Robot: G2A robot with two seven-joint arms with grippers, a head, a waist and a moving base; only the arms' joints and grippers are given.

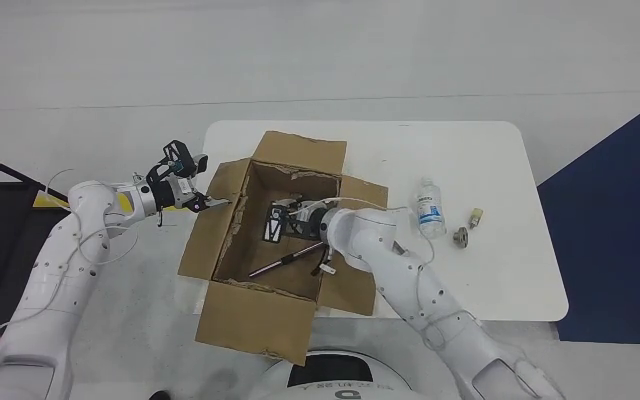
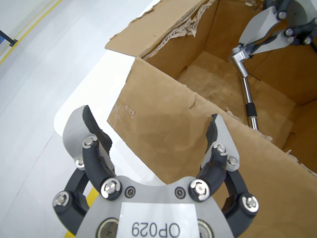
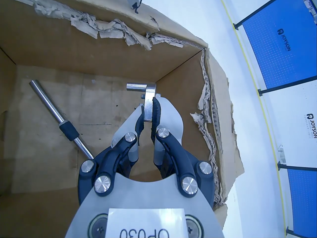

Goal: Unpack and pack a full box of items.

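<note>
The white rounded-corner table [image 1: 480,200] carries a brown cardboard box [image 1: 300,150] that stands open, its four flaps folded outward and its inner rims torn into ragged paper. The left wrist view looks along the outer side of one wall [image 2: 161,125], and the right wrist view looks down into the interior [image 3: 74,50].

The right gripper [image 1: 275,225] reaches inside the box, near the far wall. Its fingers are pinched narrowly on a small L-shaped silver metal part - its flat steel end sits between the pads [image 3: 154,115]. From the left wrist view, a separate silver rod with a black band lies on the box floor. In the top view the rod [image 1: 285,260] lies diagonally across the inside.

The left gripper [image 1: 215,203] hovers over the box's left flap, outside the opening, with its jaws spread wide and nothing between them [image 2: 151,115].

On the bare table to the robot's right of the box lies a small clear plastic bottle with a white cap and a blue-and-white label [image 1: 430,207]. Just beside it sit two tiny parts - a pale stubby cylinder [image 1: 477,215] and a dark grey round piece [image 1: 460,237].
</note>
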